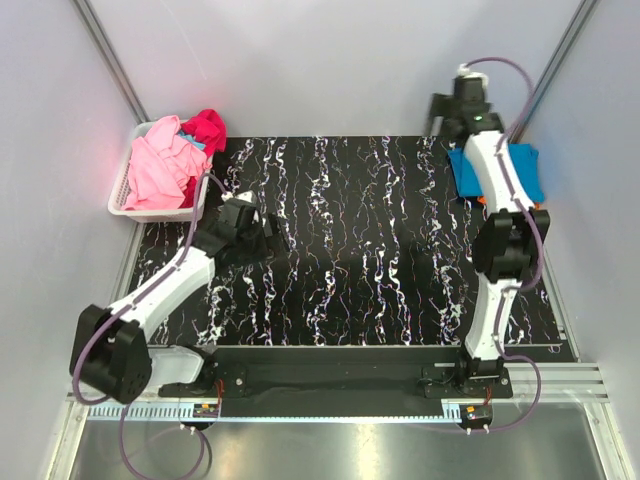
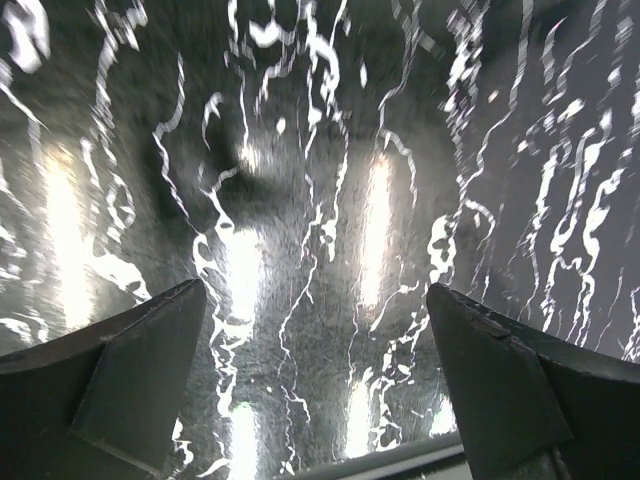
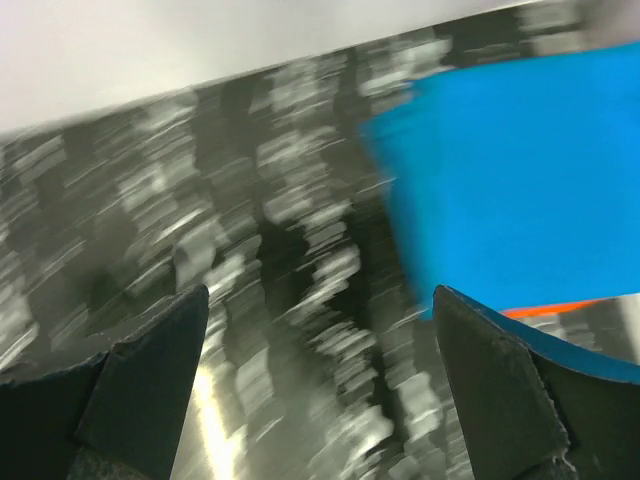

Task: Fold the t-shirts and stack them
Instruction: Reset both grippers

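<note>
A folded turquoise-blue t-shirt [image 1: 522, 170] lies at the table's back right on top of an orange t-shirt [image 1: 481, 200], of which only an edge shows. In the right wrist view the blue t-shirt [image 3: 520, 180] fills the upper right, with an orange strip [image 3: 550, 310] below it. My right gripper [image 1: 443, 112] [image 3: 320, 292] is open and empty, just left of that stack. A light pink t-shirt [image 1: 160, 170] and a magenta t-shirt [image 1: 207, 128] lie crumpled in the basket. My left gripper [image 1: 265, 232] [image 2: 315, 292] hangs open over bare table, right of the basket.
The white slatted basket [image 1: 120, 200] stands at the back left corner, on the table's black marbled top [image 1: 350, 250]. Grey walls enclose the back and both sides. The arm bases sit on a rail [image 1: 340, 380] along the near edge.
</note>
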